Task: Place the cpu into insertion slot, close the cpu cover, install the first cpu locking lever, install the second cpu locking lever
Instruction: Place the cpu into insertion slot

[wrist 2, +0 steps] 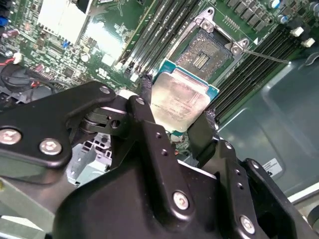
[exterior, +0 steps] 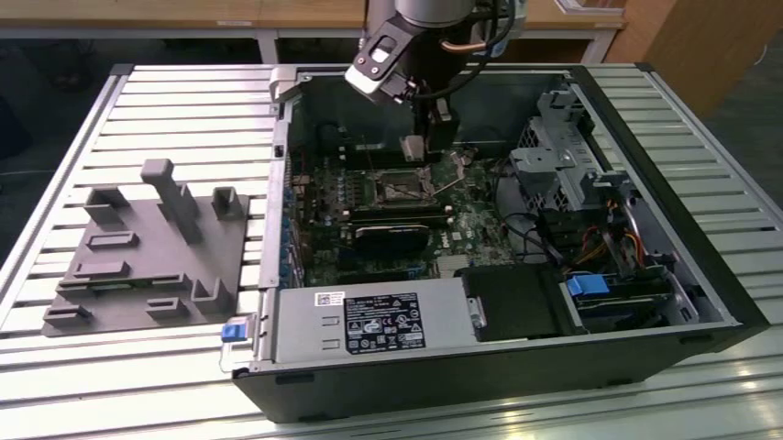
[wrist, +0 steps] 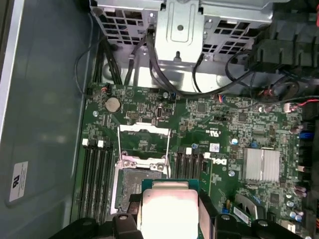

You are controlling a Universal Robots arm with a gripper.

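cpu [wrist 2: 182, 102] between jaws, above insertion slot [wrist 2: 204, 52]

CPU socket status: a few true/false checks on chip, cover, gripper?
1. The gripper is shut on the small flat square chip with a silvery-beige top. True.
2. That chip sits in the small square dark metal-rimmed socket. False: held off it; the socket is empty.
3. The thin square silvery metal cover frame is closed. False: it is swung open.
4. A grey moulded tray lies outside the black computer case, on the exterior view's left. True.
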